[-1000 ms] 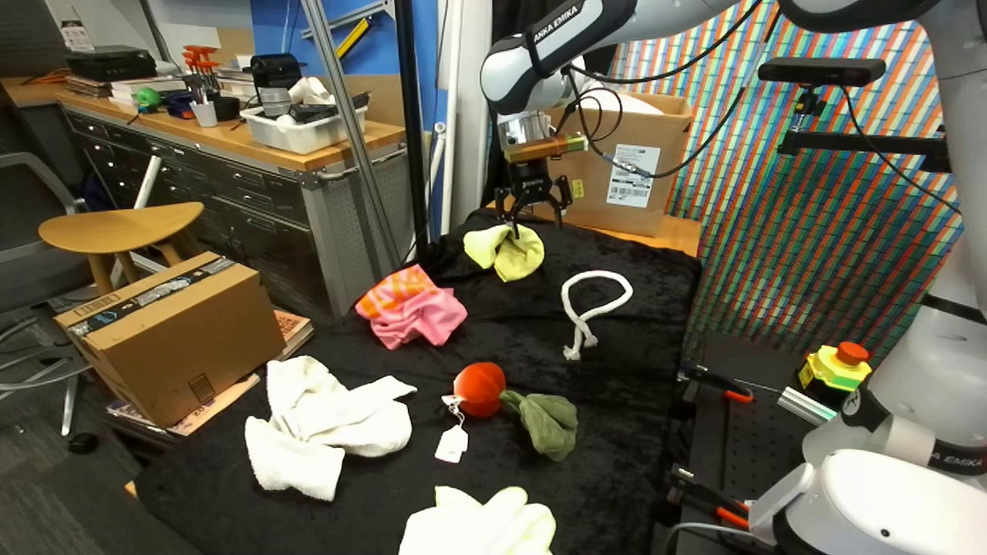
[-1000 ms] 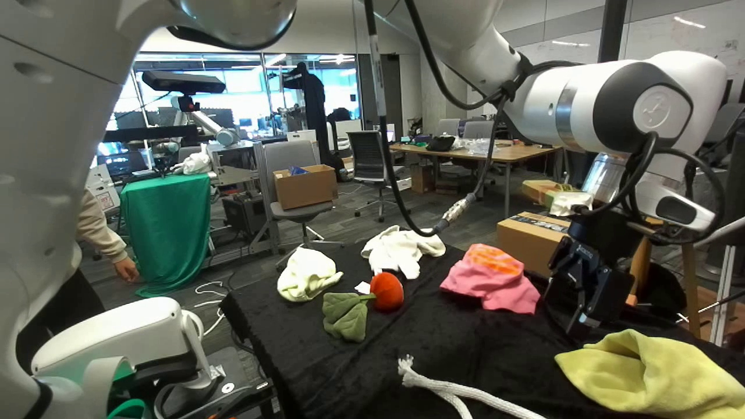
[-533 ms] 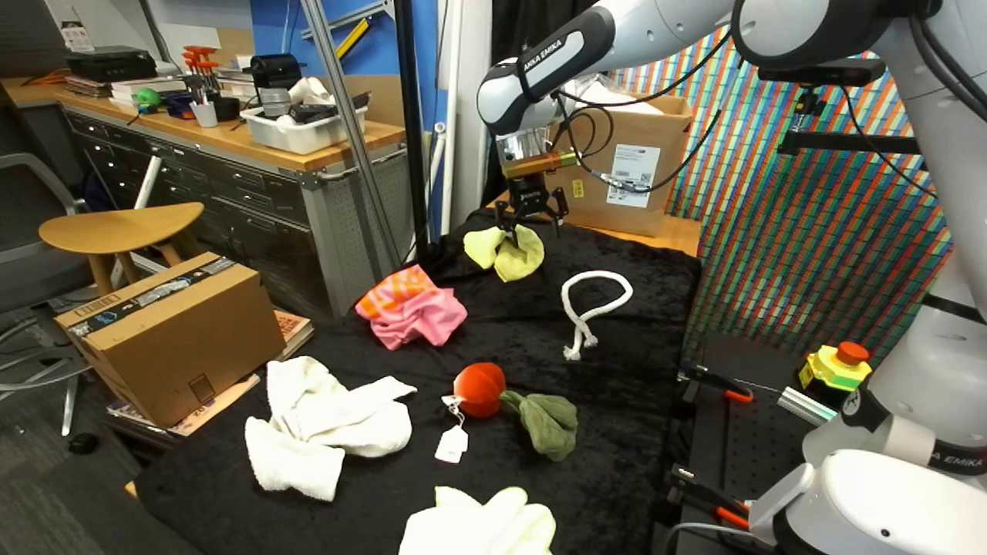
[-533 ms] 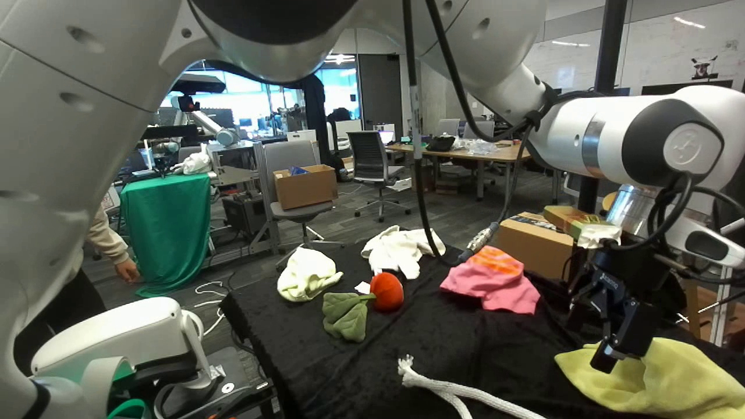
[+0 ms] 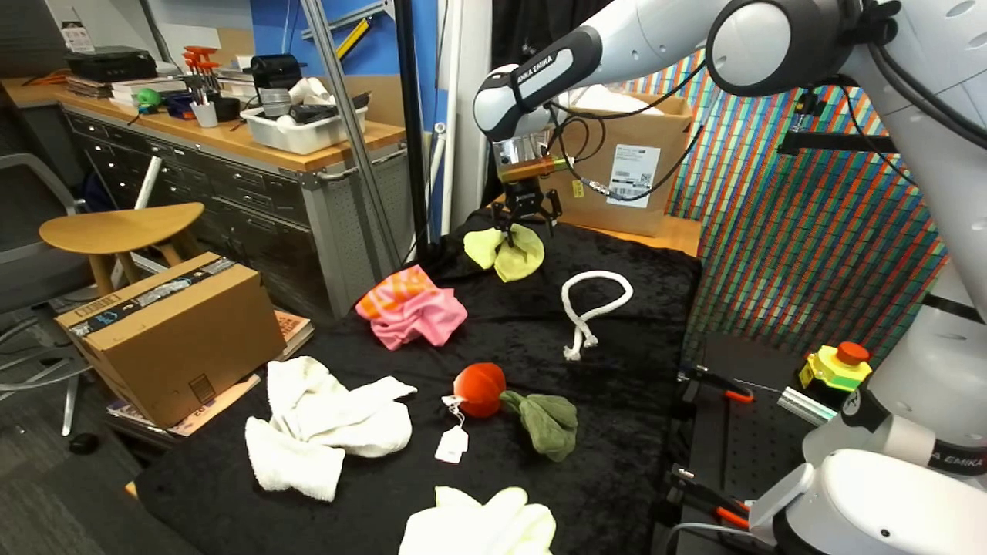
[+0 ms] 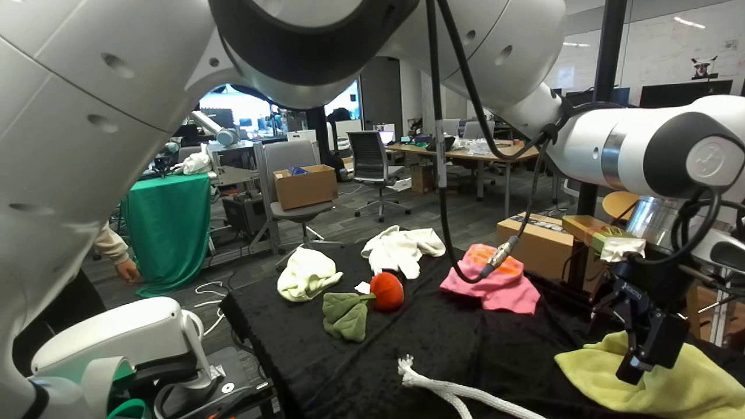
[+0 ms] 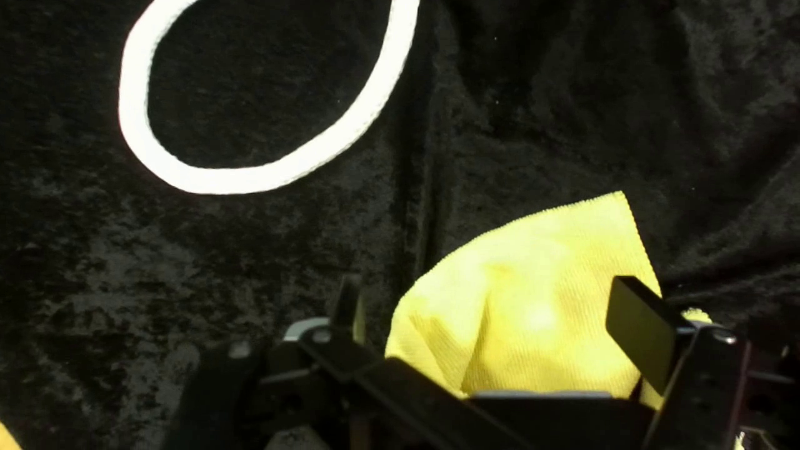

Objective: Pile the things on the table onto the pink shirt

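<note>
In the wrist view the gripper (image 7: 497,320) covers the lower part of the yellow cloth (image 7: 537,269), and the frame cuts the white rope (image 7: 231,181) down to part of its loop. A yellow-orange patch (image 7: 6,440) in the lower corner there cannot be identified. In an exterior view a hanging cable (image 6: 444,215) and its connector (image 6: 503,251) cross in front of the pink shirt (image 6: 506,297), and the rope and yellow cloth run out of frame. The pale yellow cloth (image 5: 478,528) is cut off at the lower border of an exterior view.

The pink shirt lies crumpled, partly orange-patterned, near the edge of the black-covered tabletop (image 5: 632,401) opposite the arm's base (image 5: 917,362). The yellow cloth sits bunched near the edge facing the large carton (image 5: 617,218), apart from the shirt. The fingers (image 7: 644,334) stand wide apart, with the yellow cloth between them as the wrist view has it; contact cannot be determined.

The wrist view alone resolves the yellow cloth's ribbed weave. An exterior view shows the rope's frayed ends (image 5: 572,353) with its whole loop, and the full paper tag (image 5: 453,445) beside the red plush item (image 5: 480,389). Both exterior views record the white cloth (image 5: 347,416).
</note>
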Tool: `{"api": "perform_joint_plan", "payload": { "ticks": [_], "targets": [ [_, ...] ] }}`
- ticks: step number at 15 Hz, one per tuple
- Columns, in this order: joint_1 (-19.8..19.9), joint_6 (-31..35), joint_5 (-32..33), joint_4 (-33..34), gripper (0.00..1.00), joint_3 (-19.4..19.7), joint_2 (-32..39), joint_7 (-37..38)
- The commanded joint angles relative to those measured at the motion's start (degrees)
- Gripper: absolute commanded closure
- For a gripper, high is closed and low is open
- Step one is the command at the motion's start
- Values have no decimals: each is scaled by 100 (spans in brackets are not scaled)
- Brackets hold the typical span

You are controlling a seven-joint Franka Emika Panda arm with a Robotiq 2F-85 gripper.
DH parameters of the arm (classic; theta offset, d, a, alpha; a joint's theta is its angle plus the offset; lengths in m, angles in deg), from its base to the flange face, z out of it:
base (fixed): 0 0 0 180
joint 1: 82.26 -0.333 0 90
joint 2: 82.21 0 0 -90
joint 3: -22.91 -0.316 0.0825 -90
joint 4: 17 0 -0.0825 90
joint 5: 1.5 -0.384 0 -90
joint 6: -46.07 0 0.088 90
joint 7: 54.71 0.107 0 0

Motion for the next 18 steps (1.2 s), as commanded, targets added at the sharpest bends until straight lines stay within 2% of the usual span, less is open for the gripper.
{"api": "perform_joint_plan", "payload": {
  "ticks": [1,6,14,18],
  "targets": [
    [-56,33,106,382,0,123,243,6],
    [-160,464,380,321,0,306,329,306],
    [-24,1495,-144,34,0,111,192,101],
    [-44,1496,-50,62,0,151,231,31]
  ]
}}
